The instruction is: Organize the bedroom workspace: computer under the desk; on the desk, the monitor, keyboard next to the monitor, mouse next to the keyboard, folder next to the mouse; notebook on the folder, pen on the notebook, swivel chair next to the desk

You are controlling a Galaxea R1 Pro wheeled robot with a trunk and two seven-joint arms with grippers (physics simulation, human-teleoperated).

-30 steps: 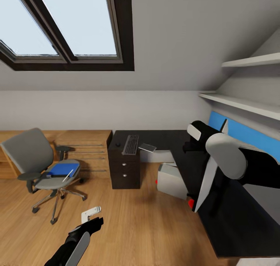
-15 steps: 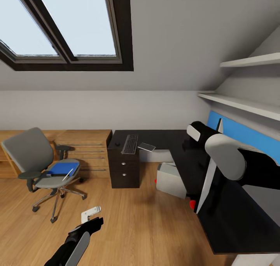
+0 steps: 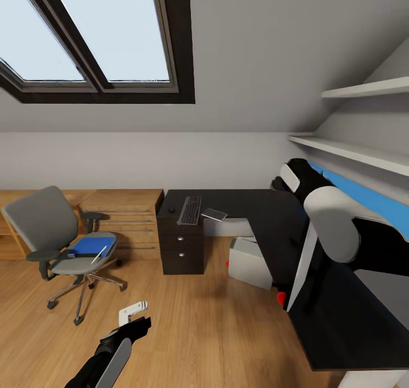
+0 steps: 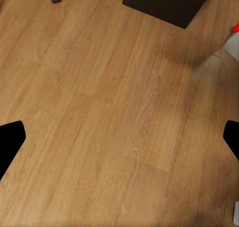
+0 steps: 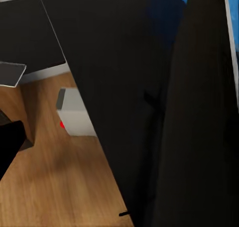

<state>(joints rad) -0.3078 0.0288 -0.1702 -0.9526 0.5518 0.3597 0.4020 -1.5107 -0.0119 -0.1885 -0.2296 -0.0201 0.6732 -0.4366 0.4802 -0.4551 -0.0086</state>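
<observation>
Head view: right arm [image 3: 332, 229] is reaching past the monitor [image 3: 301, 274], which is edge-on on the black counter [image 3: 267, 217], its fingers hidden, so I can't tell their state; the thin panel stands steady by itself. Left gripper [image 3: 133, 311] is hanging over the floor, fingers spread and empty. Keyboard [image 3: 191, 211] is lying on the counter; blue folder [image 3: 91, 245] is sitting on the swivel chair [image 3: 62, 240].

Soft, even daylight fills the room, brightest at the skylight [image 3: 96, 36], whose panes are washed out to pale blue-white. Shadows are faint: a diffuse patch on the wood floor [image 3: 193, 320] near the desk's drawer end, another under the swivel chair [image 3: 62, 246]. The desk [image 3: 272, 229] top reads nearly flat black. Renders are slightly soft, with wide-angle stretching toward the head view's edges.
</observation>
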